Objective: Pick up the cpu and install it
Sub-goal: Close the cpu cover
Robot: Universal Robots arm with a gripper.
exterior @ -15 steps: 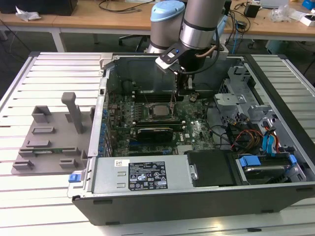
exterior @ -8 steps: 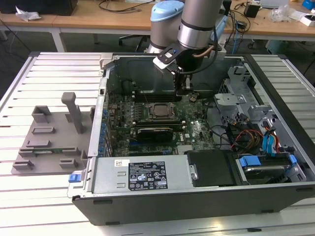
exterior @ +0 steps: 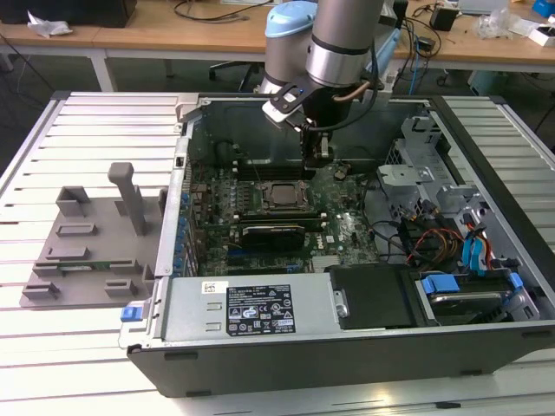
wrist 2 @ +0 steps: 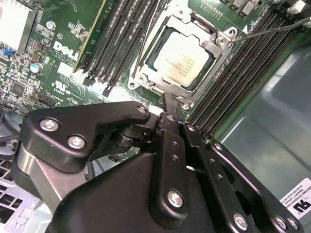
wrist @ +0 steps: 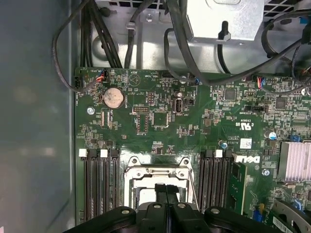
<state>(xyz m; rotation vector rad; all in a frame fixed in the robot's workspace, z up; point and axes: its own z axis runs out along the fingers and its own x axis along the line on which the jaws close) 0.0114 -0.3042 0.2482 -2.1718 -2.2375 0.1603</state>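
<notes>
A Universal Robots arm is hanging its gripper [exterior: 317, 154] inside an open, dark metal computer case [exterior: 347, 360] that is lying on a ribbed white table [exterior: 78, 130] in the exterior view. In the second wrist view, the black, bolted fingers [wrist 2: 171, 109] are lying pressed flat together and pinching nothing. Their narrow tips are hovering close to one edge of the steel socket frame [wrist 2: 221, 41]. Whether they are touching it cannot be told.

The cpu [wrist 2: 182, 60], a flat square with a smooth, pale silvery lid, is sitting inside that frame on the green motherboard [wrist 2: 58, 53], apart from the fingers. Long black memory slots [wrist 2: 121, 39] are running along both sides of the socket.

In the first wrist view, a round, shiny coin battery [wrist: 112, 97] is lying on the board beyond the socket. A finned metal heat sink [wrist: 294, 161] is standing well apart from it.

On the exterior view's left, a matte grey plastic fixture tray [exterior: 104, 260] with an upright post is resting on the table just beside the case.
</notes>
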